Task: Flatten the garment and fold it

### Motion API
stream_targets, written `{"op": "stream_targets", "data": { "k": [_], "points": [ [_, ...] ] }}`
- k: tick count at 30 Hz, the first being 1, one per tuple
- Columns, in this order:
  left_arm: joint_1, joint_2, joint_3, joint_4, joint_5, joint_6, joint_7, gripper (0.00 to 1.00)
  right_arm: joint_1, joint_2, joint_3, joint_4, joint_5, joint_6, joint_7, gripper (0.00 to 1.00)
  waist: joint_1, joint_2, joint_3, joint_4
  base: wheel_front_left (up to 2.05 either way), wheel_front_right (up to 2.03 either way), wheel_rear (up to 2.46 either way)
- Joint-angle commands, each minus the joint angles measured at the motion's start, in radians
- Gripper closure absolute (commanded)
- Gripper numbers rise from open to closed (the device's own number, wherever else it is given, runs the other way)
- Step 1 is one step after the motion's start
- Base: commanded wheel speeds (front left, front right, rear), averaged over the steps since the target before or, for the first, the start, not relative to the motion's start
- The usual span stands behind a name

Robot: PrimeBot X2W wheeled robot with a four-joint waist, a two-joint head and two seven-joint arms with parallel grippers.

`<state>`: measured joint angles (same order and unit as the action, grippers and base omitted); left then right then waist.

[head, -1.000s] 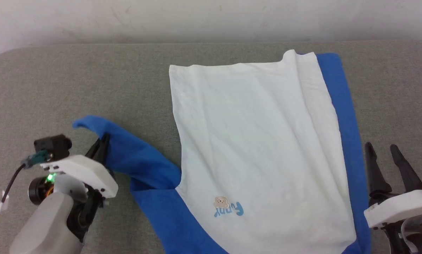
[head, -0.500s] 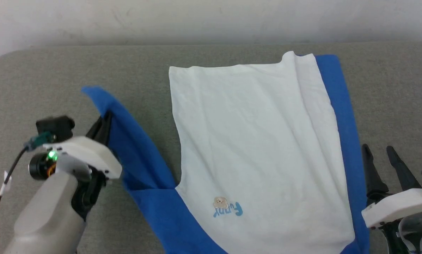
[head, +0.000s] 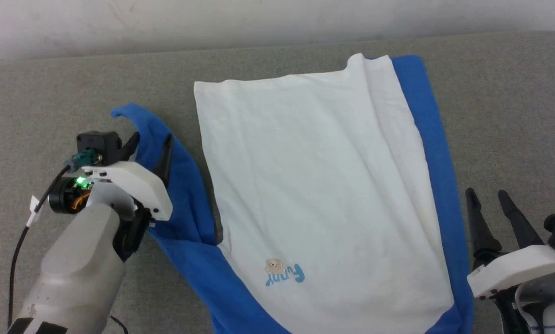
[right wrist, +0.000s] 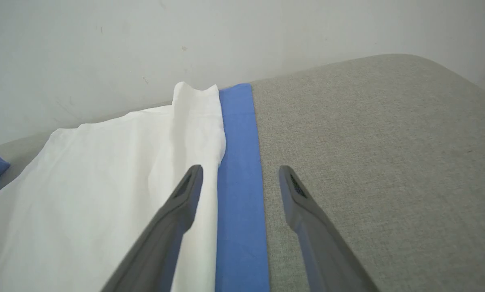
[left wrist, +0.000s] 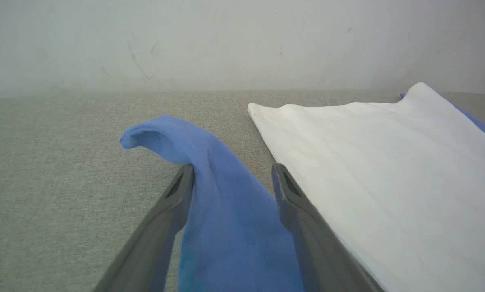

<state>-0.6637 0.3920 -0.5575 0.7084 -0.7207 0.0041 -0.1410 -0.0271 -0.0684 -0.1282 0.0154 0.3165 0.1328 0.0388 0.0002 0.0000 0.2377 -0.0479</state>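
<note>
garment point(head: 314, 185) spread out, grey fabric surface point(head: 50, 93)

Grey fabric-covered desk point(head: 500, 102) with rounded corners, pushed up against a pale wall point(head: 277, 18). Lying spread on it is a white long-sleeved shirt with bright blue sleeves point(head: 314, 185), chest print up, left sleeve trailing out sideways with the cuff curled up.

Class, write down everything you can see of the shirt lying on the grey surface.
The shirt is soft, lightly creased cloth: a white body with bright blue sleeves and a small bear print with blue lettering. It lies flat on the grey surface, hem farthest from the robot. The right sleeve is laid straight along the body's edge. The left sleeve angles outward, its cuff curled up, and runs between the open fingers of the left gripper.
</note>
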Motion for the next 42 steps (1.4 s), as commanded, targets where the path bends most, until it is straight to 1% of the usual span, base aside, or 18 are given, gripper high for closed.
{"op": "stream_targets", "data": {
  "k": [1,4,6,8,9,12,17,20,23,27,28,33,38,42],
  "points": [
    [-0.014,-0.009,-0.001,0.010,0.006,-0.007,-0.024,0.00,-0.013,0.002,-0.002,0.002,0.002,-0.002,-0.007,0.00,-0.0002,0.0000,-0.010,0.007,0.00,0.00,0.00],
    [-0.003,-0.016,0.000,0.018,0.019,-0.017,-0.079,0.00,-0.012,-0.017,0.001,0.002,-0.006,-0.002,0.001,0.00,-0.0002,0.0000,-0.036,0.024,0.00,0.00,0.00],
    [0.012,-0.017,0.009,-0.006,0.030,-0.020,-0.105,0.00,-0.012,-0.034,0.000,-0.005,-0.009,-0.002,0.015,0.00,-0.0002,0.0000,-0.056,0.043,0.00,0.00,0.00],
    [0.040,-0.016,0.036,-0.050,0.041,-0.010,-0.117,0.00,-0.015,-0.059,-0.001,-0.012,-0.015,-0.002,0.038,0.00,-0.0002,0.0000,-0.076,0.064,0.00,0.00,0.00],
    [0.058,-0.014,0.053,-0.088,0.054,-0.003,-0.119,0.00,-0.017,-0.073,-0.001,-0.014,-0.019,-0.002,0.055,0.00,-0.0002,0.0000,-0.083,0.074,0.00,0.00,0.00],
    [0.150,-0.020,0.125,-0.250,0.111,0.040,-0.120,0.00,-0.030,-0.120,0.002,-0.013,-0.036,-0.002,0.128,0.00,-0.0002,0.0000,-0.099,0.110,0.00,0.00,0.00],
    [0.342,-0.048,0.227,-0.502,0.227,0.104,-0.120,0.00,-0.095,-0.186,0.003,0.009,-0.050,-0.002,0.270,0.00,-0.0002,0.0000,-0.090,0.165,0.00,0.00,0.00],
    [0.433,-0.081,0.264,-0.610,0.292,0.123,-0.121,0.00,-0.168,-0.229,0.001,0.059,-0.035,-0.002,0.355,0.00,-0.0002,0.0000,-0.063,0.197,0.00,0.00,0.00],
    [0.494,-0.124,0.291,-0.671,0.339,0.127,-0.121,0.00,-0.253,-0.273,0.000,0.136,-0.028,-0.002,0.433,0.00,-0.0002,0.0000,-0.026,0.232,0.00,0.00,0.00],
    [0.533,-0.181,0.320,-0.694,0.370,0.110,-0.121,0.00,-0.375,-0.331,0.002,0.266,-0.021,-0.002,0.510,0.00,-0.0002,0.0000,0.026,0.279,0.00,0.00,0.00],
    [0.533,-0.181,0.320,-0.694,0.370,0.110,-0.121,0.00,-0.375,-0.331,0.002,0.266,-0.021,-0.002,0.510,0.00,-0.0002,0.0000,0.026,0.279,0.00,0.00,0.00],
    [0.535,-0.224,0.358,-0.687,0.401,0.064,-0.121,0.00,-0.505,-0.384,0.001,0.411,-0.016,-0.002,0.586,0.00,-0.0002,0.0000,0.086,0.329,0.00,0.00,0.00],
    [0.522,-0.262,0.398,-0.676,0.428,0.019,-0.121,0.00,-0.589,-0.433,0.011,0.526,-0.043,-0.002,0.610,0.00,-0.0002,0.0000,0.128,0.364,0.00,0.00,0.00],
    [0.515,-0.288,0.420,-0.667,0.450,-0.010,-0.121,0.00,-0.625,-0.446,0.021,0.594,-0.051,-0.002,0.614,0.00,-0.0002,0.0000,0.146,0.382,0.00,0.00,0.00]
  ]
}}
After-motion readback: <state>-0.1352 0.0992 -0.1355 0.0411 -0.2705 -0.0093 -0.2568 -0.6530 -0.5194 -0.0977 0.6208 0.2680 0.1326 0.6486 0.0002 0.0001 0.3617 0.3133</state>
